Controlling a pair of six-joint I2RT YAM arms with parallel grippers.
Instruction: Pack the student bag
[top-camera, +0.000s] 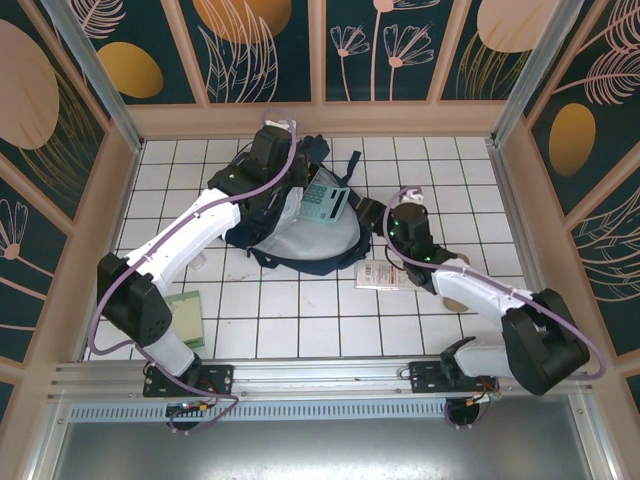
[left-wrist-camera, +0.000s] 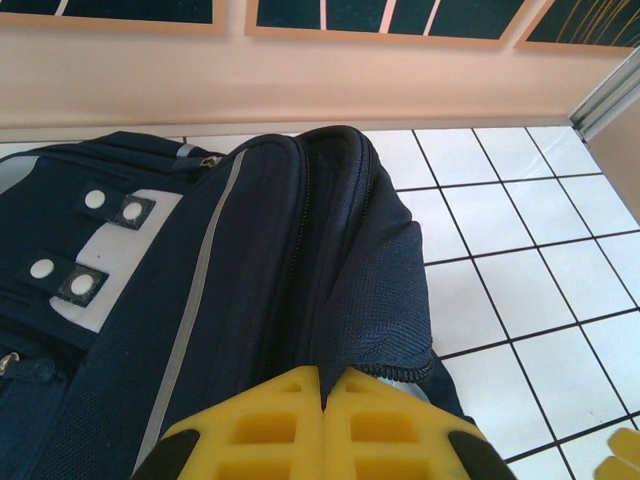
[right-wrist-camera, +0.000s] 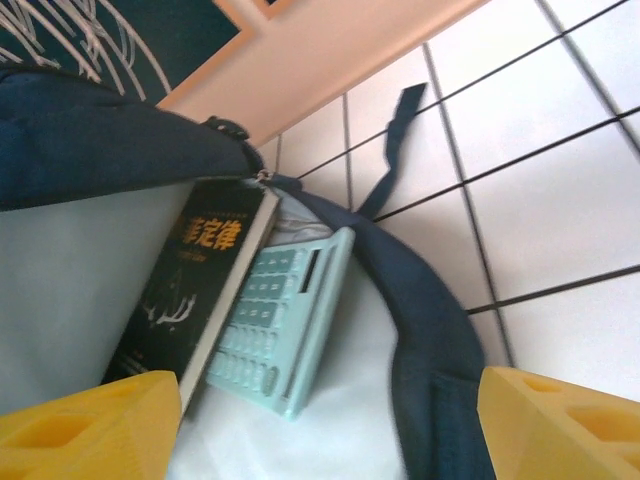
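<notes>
The student bag (top-camera: 305, 238) lay open toward 12 o'clock of the table, its grey lining showing. 2 items were inside: a dark book (right-wrist-camera: 190, 290) and, touching it at its 3 o'clock, a mint calculator (right-wrist-camera: 275, 325). The left gripper (left-wrist-camera: 323, 388) was clenched, apparently pinching a fold of the bag's upper edge to hold the mouth up. The right gripper (right-wrist-camera: 320, 425) hung released over the opening, grasping nothing.

Packing looked partly done. A white printed leaflet (top-camera: 380, 275) lay on the tiles at the bag's 4 o'clock, just beside the right arm. A green pad (top-camera: 186, 318) sat at the table's 8 o'clock, well apart. A loose strap (right-wrist-camera: 395, 150) lay across the tiles. Closing the bag remained.
</notes>
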